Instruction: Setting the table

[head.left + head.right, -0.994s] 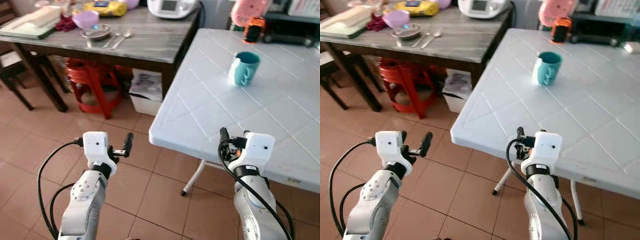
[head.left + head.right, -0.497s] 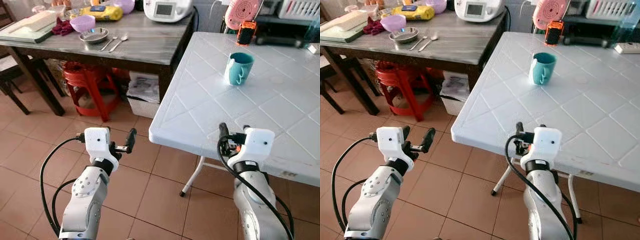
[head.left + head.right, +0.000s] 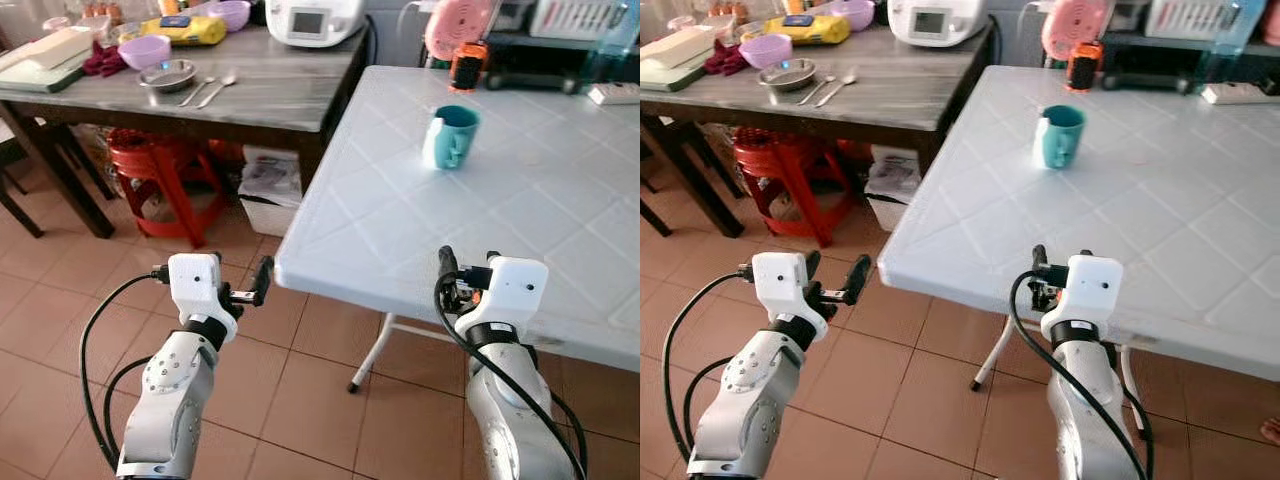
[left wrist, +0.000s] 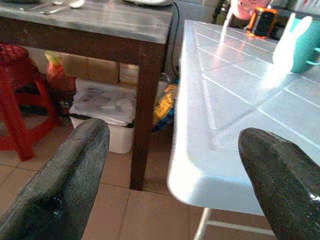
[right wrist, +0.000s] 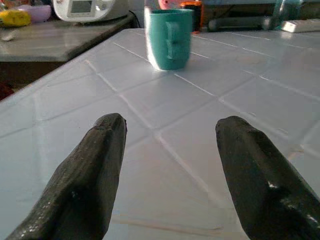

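Note:
A teal mug point(image 3: 450, 137) stands upright on the white plastic table point(image 3: 400, 230), well back from its near edge. On the grey wooden table point(image 3: 270, 90) to the left lie a steel bowl point(image 3: 166, 75), two spoons point(image 3: 205, 88) and a purple bowl point(image 3: 143, 50). My left gripper point(image 3: 835, 275) is open and empty over the tiled floor, just left of the white table's corner. My right gripper point(image 5: 170, 125) is open and empty at the white table's near edge, pointing toward the mug point(image 5: 169, 39).
A red stool point(image 3: 160, 165) and a white box point(image 3: 268, 190) sit under the grey table. A white cooker point(image 3: 313, 18) stands at its back. A pink fan point(image 3: 455, 22), an orange-black object point(image 3: 467, 65) and a power strip point(image 3: 615, 93) line the white table's far side.
The whole picture has shifted as the camera moved; the tables now sit further left in view. Both grippers keep the same open pose.

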You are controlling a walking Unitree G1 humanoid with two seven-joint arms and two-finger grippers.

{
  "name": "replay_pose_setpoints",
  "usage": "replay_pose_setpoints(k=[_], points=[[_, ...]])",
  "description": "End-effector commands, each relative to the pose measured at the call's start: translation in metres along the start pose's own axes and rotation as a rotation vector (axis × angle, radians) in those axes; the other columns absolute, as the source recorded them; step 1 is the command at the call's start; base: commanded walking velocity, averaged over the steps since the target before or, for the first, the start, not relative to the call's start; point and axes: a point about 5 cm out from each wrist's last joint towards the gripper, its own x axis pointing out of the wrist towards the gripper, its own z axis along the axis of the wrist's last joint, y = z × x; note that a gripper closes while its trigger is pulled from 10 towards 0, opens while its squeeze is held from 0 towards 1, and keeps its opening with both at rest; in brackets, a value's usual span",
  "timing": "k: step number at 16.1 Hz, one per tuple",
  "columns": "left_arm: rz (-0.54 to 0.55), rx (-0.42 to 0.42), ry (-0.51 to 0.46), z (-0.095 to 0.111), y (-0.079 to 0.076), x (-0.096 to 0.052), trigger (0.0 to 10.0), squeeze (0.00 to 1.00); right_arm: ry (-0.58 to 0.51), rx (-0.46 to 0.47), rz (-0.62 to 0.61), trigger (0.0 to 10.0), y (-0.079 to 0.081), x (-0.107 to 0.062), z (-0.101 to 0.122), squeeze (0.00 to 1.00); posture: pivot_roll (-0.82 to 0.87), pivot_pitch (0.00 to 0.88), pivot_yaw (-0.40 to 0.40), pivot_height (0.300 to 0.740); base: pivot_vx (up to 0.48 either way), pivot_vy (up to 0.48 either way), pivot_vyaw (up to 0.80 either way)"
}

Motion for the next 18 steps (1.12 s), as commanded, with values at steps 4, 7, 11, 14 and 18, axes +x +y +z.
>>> replay_pose_setpoints(k=[4, 7, 11, 14, 18], points=[[-0.005, 0.014, -0.009, 0.0035, 0.0023, -0.0018, 10.0, 0.00, 0.009, -0.004, -0.003, 10.0, 0.0007, -0.0011, -0.0019, 0.00, -0.09, 0.099, 0.076, 0.740, 0.000, -0.321, 0.00], [-0.008, 0.015, -0.006, 0.0031, 0.0018, -0.0024, 10.0, 0.00, 0.010, -0.005, -0.005, 10.0, 0.0002, -0.0011, -0.0021, 0.00, -0.09, 0.101, 0.076, 0.740, 0.000, -0.316, 0.00], [0.004, 0.017, 0.001, 0.0018, 0.0026, -0.0025, 10.0, 0.00, 0.012, -0.005, -0.009, 10.0, 0.0005, -0.0008, -0.0027, 0.00, -0.09, 0.102, 0.077, 0.740, 0.000, -0.208, 0.00], [0.034, 0.041, -0.007, 0.0026, 0.0053, -0.0012, 10.0, 0.00, 0.012, -0.004, -0.014, 10.0, 0.0009, -0.0006, -0.0030, 0.00, -0.08, 0.103, 0.081, 0.740, 0.000, 0.000, 0.00], [0.000, 0.022, -0.013, 0.0047, 0.0036, 0.0000, 10.0, 0.00, 0.009, -0.006, -0.034, 10.0, -0.0019, -0.0001, -0.0033, 0.00, -0.09, 0.102, 0.082, 0.740, 0.000, 0.000, 0.00]])
